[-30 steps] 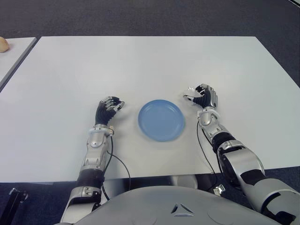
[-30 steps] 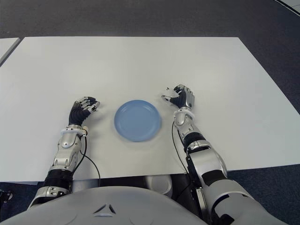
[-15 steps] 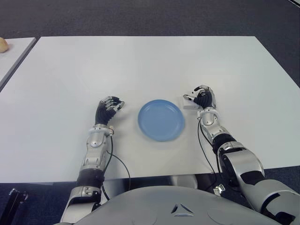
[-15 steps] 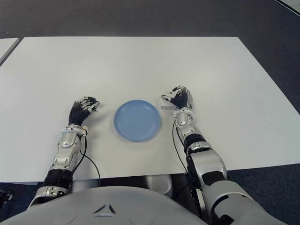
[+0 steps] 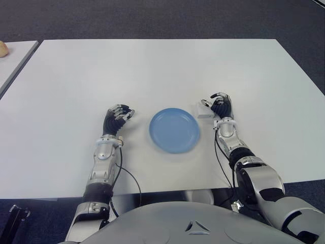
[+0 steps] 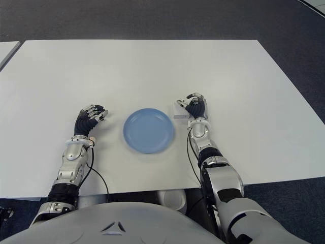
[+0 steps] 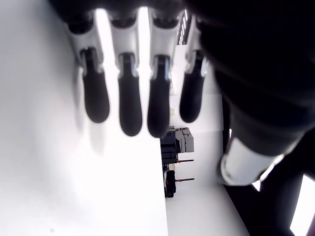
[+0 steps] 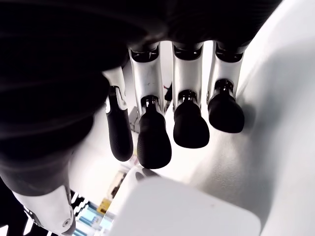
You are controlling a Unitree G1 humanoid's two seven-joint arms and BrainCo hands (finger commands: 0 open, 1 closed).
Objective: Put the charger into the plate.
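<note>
The blue plate (image 5: 174, 129) lies on the white table (image 5: 152, 71) between my two hands. Just to the plate's right, the charger (image 5: 204, 111), a small white block, sits on the table. My right hand (image 5: 218, 105) is over it. In the right wrist view its fingers (image 8: 153, 140) curl down close to the edge of the charger (image 8: 182, 211), with the thumb on the other side. My left hand (image 5: 119, 115) shows left of the plate, with fingers (image 7: 130, 103) relaxed and holding nothing.
A second table's edge (image 5: 15, 66) shows at the far left with a small tan object (image 5: 4, 48) on it. Dark carpet (image 5: 162, 18) surrounds the table. Thin cables (image 5: 124, 175) run along both forearms.
My right hand has shifted slightly at the charger, its thumb closing in from a wider spread. The left hand and the plate have stayed put.
</note>
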